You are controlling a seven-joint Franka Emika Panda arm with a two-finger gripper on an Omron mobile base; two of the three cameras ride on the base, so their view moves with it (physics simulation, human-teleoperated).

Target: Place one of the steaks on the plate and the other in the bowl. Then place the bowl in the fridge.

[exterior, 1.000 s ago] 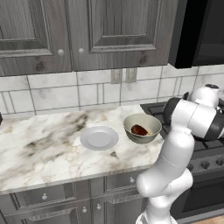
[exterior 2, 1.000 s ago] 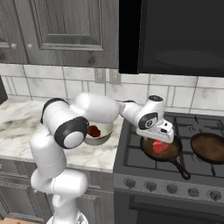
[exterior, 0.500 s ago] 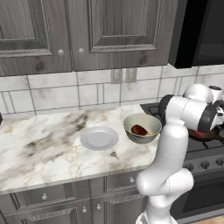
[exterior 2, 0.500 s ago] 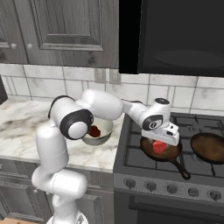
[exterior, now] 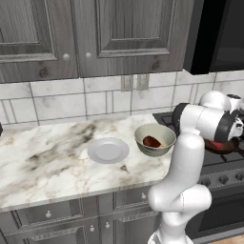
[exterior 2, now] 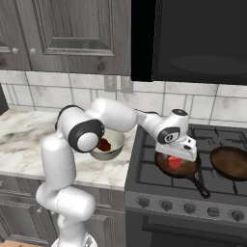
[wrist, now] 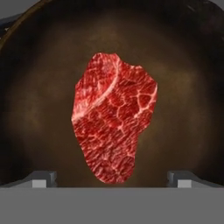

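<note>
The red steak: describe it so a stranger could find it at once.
Start at the stove right of the marble counter. Its nearer-left black pan holds the red steak, directly under the open jaws. It is bright, marbled red; the other steak is darker and lies in the bowl.

The robot arm (exterior 2: 62, 169) is smooth, round and white, with dark rings at its joints and a white tool (exterior 2: 179, 155).
</note>
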